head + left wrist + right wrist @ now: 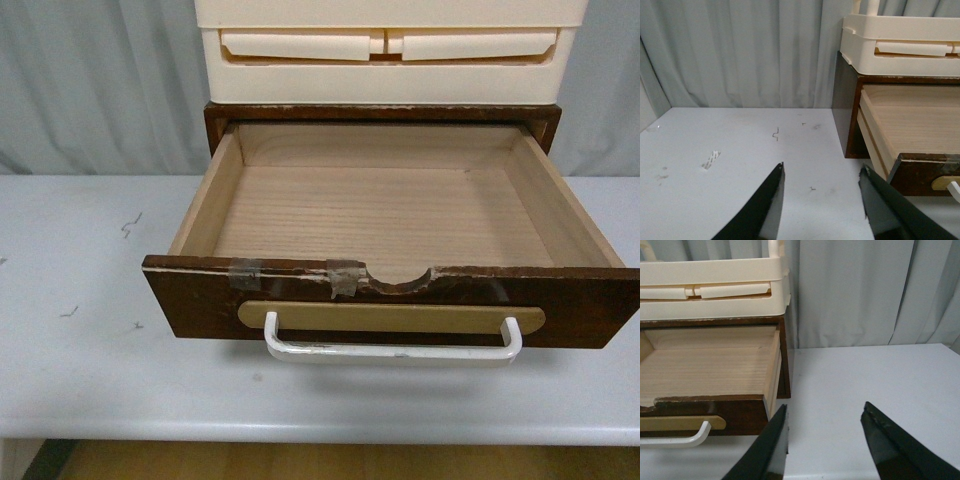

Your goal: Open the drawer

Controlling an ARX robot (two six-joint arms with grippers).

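The dark brown wooden drawer stands pulled far out of its cabinet, showing its bare pale wood inside. Its front has a white bar handle on a tan oval plate, and a chipped, taped top edge with a half-round notch. Neither gripper shows in the front view. My left gripper is open and empty over the table, left of the drawer. My right gripper is open and empty over the table, right of the drawer; the handle's end shows there.
The cream plastic drawers sit on top of the dark cabinet. The grey-white table carries a few small dark marks, and its front edge is close below the drawer front. Grey curtains hang behind.
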